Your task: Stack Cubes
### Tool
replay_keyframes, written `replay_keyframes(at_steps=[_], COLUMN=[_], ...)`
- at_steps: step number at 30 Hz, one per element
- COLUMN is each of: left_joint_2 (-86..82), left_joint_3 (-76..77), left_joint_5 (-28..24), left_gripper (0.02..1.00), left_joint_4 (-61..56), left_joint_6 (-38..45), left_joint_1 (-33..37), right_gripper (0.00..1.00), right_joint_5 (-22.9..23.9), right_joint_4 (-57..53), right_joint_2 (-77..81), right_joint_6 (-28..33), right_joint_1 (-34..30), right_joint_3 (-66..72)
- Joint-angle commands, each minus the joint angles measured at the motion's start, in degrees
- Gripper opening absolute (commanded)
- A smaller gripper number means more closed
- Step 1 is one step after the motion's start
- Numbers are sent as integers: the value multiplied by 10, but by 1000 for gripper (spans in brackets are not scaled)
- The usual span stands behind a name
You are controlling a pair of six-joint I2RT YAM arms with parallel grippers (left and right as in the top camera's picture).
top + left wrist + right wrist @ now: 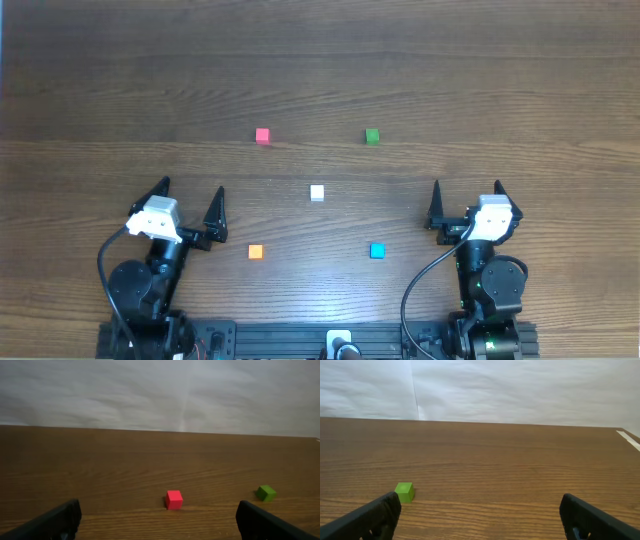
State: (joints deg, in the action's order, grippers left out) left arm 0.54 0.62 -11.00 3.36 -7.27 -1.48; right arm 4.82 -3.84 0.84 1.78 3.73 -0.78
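Five small cubes lie apart on the wooden table (320, 60): a pink one (262, 135), a green one (372, 136), a white one (317, 193), an orange one (255, 251) and a blue one (377, 250). My left gripper (192, 198) stands open near the left base, left of the orange cube, holding nothing. My right gripper (467, 197) is open near the right base, right of the blue cube. The left wrist view shows the pink cube (174, 499) and green cube (266, 492) ahead of the left gripper (159, 521). In the right wrist view the green cube (405, 492) lies beyond the right gripper (480, 517).
The arm bases and a black rail (320, 340) run along the near edge. A pale wall (160, 390) stands behind the table's far edge. Bare wood spreads beyond the pink and green cubes.
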Motion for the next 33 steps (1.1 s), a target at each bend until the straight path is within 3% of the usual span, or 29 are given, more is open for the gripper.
replay_keyframes(at_steps=[1, 28, 33], left_joint_2=[1, 1, 1], left_joint_3=[-3, -3, -3], left_joint_5=[-5, -5, 89], left_gripper=[1000, 1000, 1000], left_joint_4=[0, 0, 10], left_joint_6=[9, 9, 11], left_joint_1=[2, 2, 3], right_gripper=[993, 993, 993], right_joint_5=[-7, -7, -7], right_joint_4=[0, 0, 0], right_joint_2=[-6, -6, -6], right_joint_6=[2, 2, 2], right_joint_1=[-4, -4, -4], right_joint_3=[5, 5, 5])
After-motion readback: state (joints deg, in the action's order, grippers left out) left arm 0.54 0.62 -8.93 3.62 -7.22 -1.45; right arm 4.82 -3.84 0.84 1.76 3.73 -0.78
